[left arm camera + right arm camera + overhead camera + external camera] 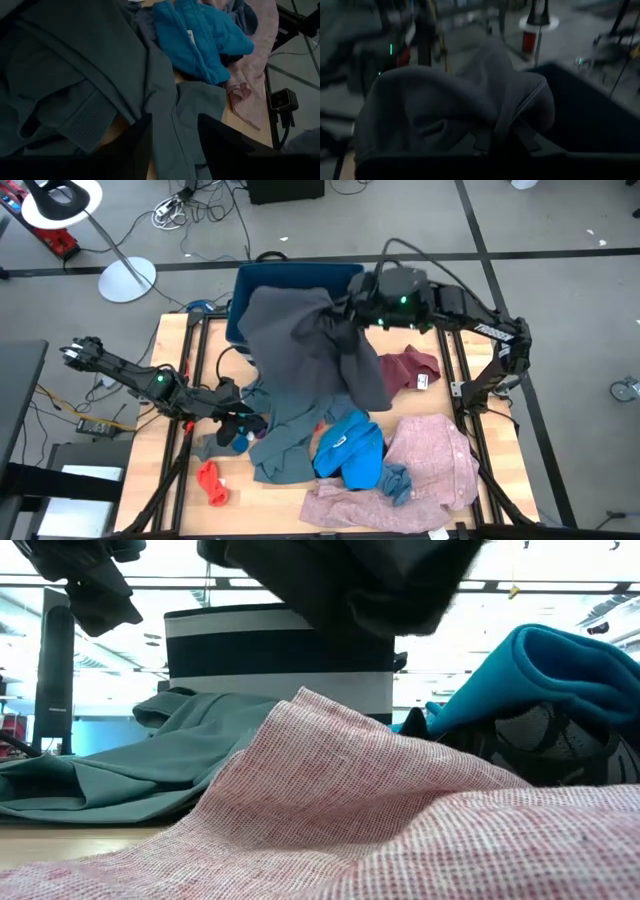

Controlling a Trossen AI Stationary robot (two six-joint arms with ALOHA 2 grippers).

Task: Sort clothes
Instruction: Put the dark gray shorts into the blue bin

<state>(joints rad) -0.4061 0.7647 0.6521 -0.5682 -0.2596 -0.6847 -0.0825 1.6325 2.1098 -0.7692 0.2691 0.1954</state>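
My right gripper [352,308] is raised near the dark blue bin [285,280], shut on a dark grey garment [305,345] that hangs from it. My left gripper [172,145] stands open at the table's left, well above a teal-grey garment [285,435] spread on the table. Nothing sits between its fingers. Lying on the table are a bright blue piece [350,450], a large pink shirt [425,465], a maroon piece [410,368], a small red piece [212,480] and a small blue-grey piece [395,480]. My right gripper holds a bunched fold [512,112] of the dark grey garment, coming from the table's right side, nearly level. The cloth drapes over the fingers and hides the fingertips. The garment hangs slack below, and its lower edge [350,615] is clear of the clothes on the table.
The striped bin [280,650] stands at the table's far edge, behind the clothes. A lamp stand [125,278] and cables lie on the floor beyond. Bare wood shows at the near left [260,505].
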